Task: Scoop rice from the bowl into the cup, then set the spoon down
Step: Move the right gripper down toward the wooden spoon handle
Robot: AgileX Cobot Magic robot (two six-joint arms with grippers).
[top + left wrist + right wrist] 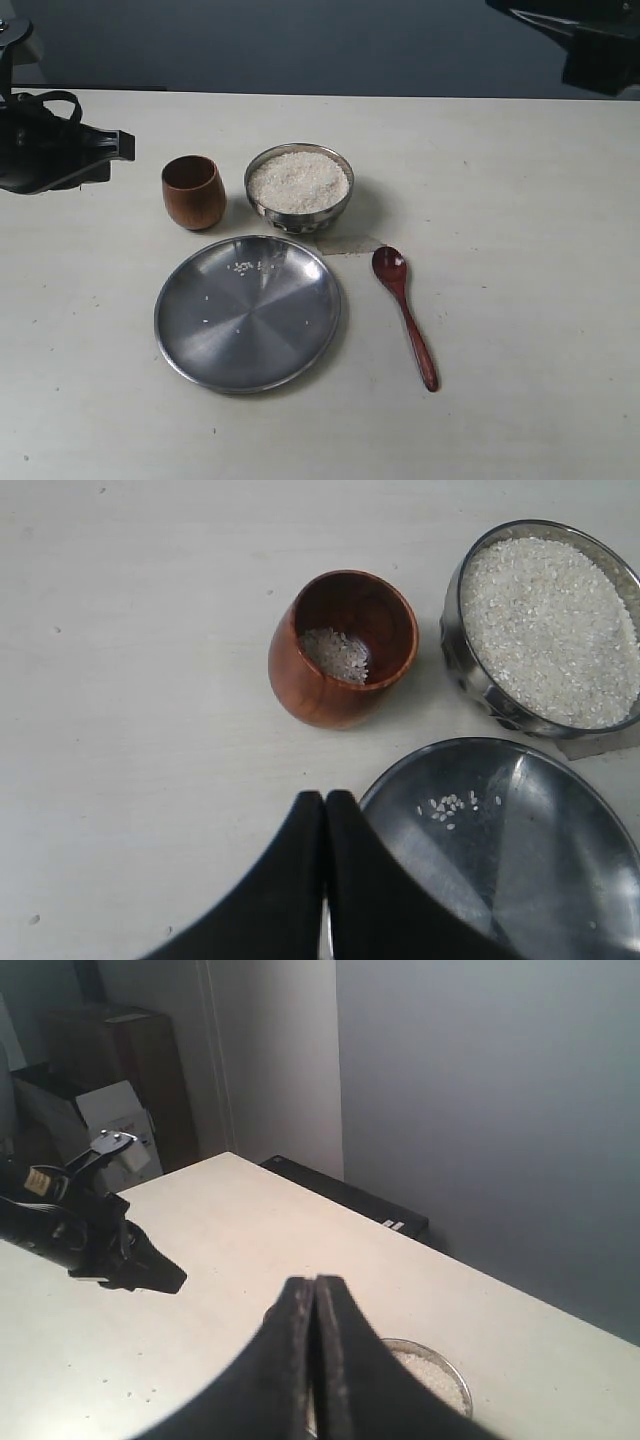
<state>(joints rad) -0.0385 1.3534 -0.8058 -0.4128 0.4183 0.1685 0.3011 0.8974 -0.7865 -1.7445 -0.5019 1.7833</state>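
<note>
Exterior view first: your left gripper [122, 146] hangs over the table [520, 250] at its edge, and from here you cannot tell how its jaws stand. The cup [193, 192] sits just beyond its tips, upright. Past the cup, with a narrow gap between, is the bowl [299, 188], heaped with rice [298, 181]. The plate [248, 312] lies near both, a sprinkle of rice on it. The spoon [404, 314] lies flat on the table on the far side of the plate from that gripper, its scoop end toward the bowl, nothing gripping it. Your right gripper [565, 35] is only a dark shape up in the corner, well apart from everything.

Left wrist view now: the jaws are pressed tight together with nothing between them. The cup stands straight ahead of the tips, a small patch of rice in its bottom. The bowl is beside the cup, and the plate's rim runs just beside the fingers.

Right wrist view: those jaws are pressed together too, and empty, held high over the table. The bowl's rim and rice peek out just beside the fingers below, and the left gripper shows across the table.
</note>
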